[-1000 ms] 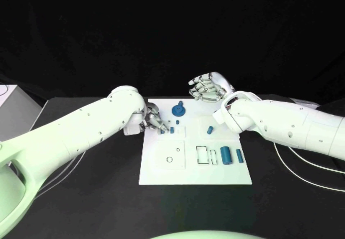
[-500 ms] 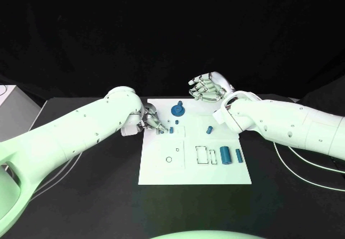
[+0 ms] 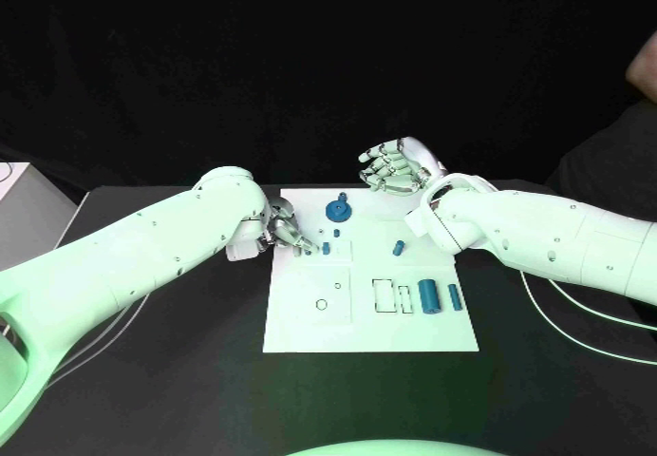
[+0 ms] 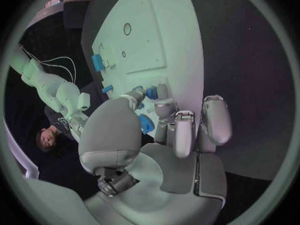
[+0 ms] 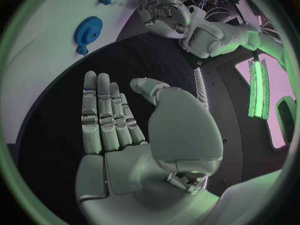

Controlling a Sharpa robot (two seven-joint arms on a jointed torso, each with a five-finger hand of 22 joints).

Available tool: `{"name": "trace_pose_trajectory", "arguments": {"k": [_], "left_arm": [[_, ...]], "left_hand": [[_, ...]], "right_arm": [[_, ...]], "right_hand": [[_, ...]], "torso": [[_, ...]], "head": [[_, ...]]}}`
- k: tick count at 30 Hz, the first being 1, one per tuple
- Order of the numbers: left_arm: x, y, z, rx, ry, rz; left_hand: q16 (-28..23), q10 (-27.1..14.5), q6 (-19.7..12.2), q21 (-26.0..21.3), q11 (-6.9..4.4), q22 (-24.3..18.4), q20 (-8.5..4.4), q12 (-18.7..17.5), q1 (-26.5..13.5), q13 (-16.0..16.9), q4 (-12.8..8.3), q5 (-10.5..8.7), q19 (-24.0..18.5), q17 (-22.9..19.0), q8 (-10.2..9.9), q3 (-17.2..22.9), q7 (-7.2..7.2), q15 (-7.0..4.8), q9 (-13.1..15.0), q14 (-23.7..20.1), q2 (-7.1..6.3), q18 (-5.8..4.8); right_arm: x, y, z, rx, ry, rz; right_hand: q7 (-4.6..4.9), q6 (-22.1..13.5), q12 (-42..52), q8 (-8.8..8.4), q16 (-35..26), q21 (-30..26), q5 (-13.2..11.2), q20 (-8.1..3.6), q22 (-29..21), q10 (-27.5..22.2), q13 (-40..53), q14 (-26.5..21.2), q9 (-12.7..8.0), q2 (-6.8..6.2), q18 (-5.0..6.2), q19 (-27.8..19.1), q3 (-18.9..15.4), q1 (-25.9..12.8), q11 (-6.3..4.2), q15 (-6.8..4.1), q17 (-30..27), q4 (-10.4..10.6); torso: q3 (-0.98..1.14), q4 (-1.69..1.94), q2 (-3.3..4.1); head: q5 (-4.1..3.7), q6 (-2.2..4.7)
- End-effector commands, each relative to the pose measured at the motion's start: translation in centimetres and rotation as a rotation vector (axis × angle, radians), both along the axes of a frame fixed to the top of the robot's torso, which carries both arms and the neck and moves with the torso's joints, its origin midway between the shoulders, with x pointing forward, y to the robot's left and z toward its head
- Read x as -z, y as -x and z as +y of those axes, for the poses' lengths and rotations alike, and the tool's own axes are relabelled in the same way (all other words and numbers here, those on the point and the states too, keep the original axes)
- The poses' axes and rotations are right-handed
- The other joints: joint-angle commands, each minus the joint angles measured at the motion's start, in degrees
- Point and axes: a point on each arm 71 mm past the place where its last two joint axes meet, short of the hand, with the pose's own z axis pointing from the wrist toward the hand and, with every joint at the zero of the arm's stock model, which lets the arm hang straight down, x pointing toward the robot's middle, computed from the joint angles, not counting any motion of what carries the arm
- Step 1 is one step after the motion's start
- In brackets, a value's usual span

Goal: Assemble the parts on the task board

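Black table, black backdrop; the white task board [image 3: 369, 337] is lying square in the middle of the table.

The board is carrying a scatter of blue parts. At its far edge a blue gear [image 3: 340, 205] is sitting with a small peg just beside it. A short peg [image 3: 326, 249] is lying near the board's left edge, another small peg [image 3: 399, 247] toward the right. Two blue cylinders [image 3: 430, 295] are lying side by side in the right half, next to outlined rectangular recesses [image 3: 387, 294] that are showing white. Two small round holes in the left half are also looking unfilled.

The left hand [image 3: 288, 233] is working at the board's far-left corner, fingers curled down. In the left wrist view its fingertips [image 4: 164, 106] are closing around a small blue part [image 4: 145, 123], and another blue piece [image 4: 152, 92] is lying just past them on the board. Whether the part is lifted or resting on the board, cannot tell.

The right hand [image 3: 394, 167] is hovering behind the board's far edge, well above the table, palm open, fingers straight and side by side, holding nothing; the right wrist view confirms this.

Judgement: assembly is at an early stage. Most parts appear to be lying loose, and the recesses and holes are waiting to be filled.
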Motion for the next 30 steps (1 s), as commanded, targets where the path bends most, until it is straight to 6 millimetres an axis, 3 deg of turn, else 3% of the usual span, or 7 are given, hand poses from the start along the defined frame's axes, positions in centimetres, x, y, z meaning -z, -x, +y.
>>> {"name": "trace_pose_trajectory", "arguments": {"k": [1, 10, 18, 30], "left_arm": [[-0.2, -0.1, -0.1, -0.017, 0.033, -0.022], [-0.4, -0.1, -0.1, -0.041, 0.103, -0.037], [-0.7, -0.1, 0.1, -0.057, 0.149, -0.031], [-0.7, -0.1, 1.0, -0.076, 0.163, -0.031]], "left_hand": [[0.2, 0.1, 0.5, 0.2, -0.09, 0.9, -0.17, 0.2, -0.4, 0.1, 0.1, -1.36, 0.2, 15.1, -0.3, -0.8, 0.10, -0.31, -0.1, 6.2, 0.74, -0.53], [0.2, 0.1, 0.6, 0.2, -0.07, 0.9, -0.16, 0.2, -0.9, 0.1, 0.1, -2.31, 0.2, 15.1, -0.4, -1.6, 0.11, -0.31, -0.1, 6.2, 1.16, -0.52], [0.2, 0.1, 0.7, 0.2, -0.11, 0.9, -0.16, 0.2, -1.2, 0.2, 0.1, -4.73, 0.2, 15.1, -0.5, -3.1, 0.05, -0.33, -0.1, 6.2, 1.60, -0.52], [0.2, 0.0, 0.6, 0.0, -0.13, 0.7, -0.17, 0.1, -0.6, -0.1, -0.1, -4.91, 0.0, 15.1, -0.6, -3.3, 0.04, -0.35, -0.1, 6.2, 1.83, -0.46]], "right_arm": [[0.0, 0.0, 0.1, -0.017, 0.000, -0.002], [0.0, 0.0, 0.1, -0.016, 0.000, -0.002], [0.0, 0.0, 0.1, -0.016, 0.000, -0.002], [0.0, 0.1, 0.0, -0.014, 0.001, -0.001]], "right_hand": [[0.65, 0.0, -0.2, 0.35, -0.2, -0.2, 0.2, -0.18, -0.1, 0.1, -0.1, 0.3, -0.1, 0.22, 0.24, 0.4, -0.3, -0.3, -0.06, -0.12, -0.1, -0.1], [0.65, 0.0, -0.2, 0.35, -0.2, -0.2, 0.2, -0.18, -0.1, 0.1, -0.1, 0.3, -0.1, 0.22, 0.24, 0.4, -0.3, -0.3, -0.06, -0.12, -0.1, -0.1], [0.65, 0.0, -0.2, 0.35, -0.2, -0.2, 0.2, -0.18, -0.1, 0.1, -0.1, 0.3, -0.1, 0.22, 0.24, 0.4, -0.3, -0.3, -0.06, -0.12, -0.1, -0.1], [0.65, 0.0, -0.2, 0.35, -0.2, -0.2, 0.2, -0.18, -0.1, 0.1, -0.1, 0.3, -0.1, 0.22, 0.24, 0.4, -0.3, -0.3, -0.06, -0.12, -0.1, -0.1]], "torso": [[0.00, 0.04, -0.02], [0.03, -0.01, 0.01], [0.07, 0.02, -0.01], [0.03, 0.00, 0.00]], "head": [[-0.01, 0.01], [0.03, 0.07], [0.01, 0.09], [0.03, 0.13]]}}
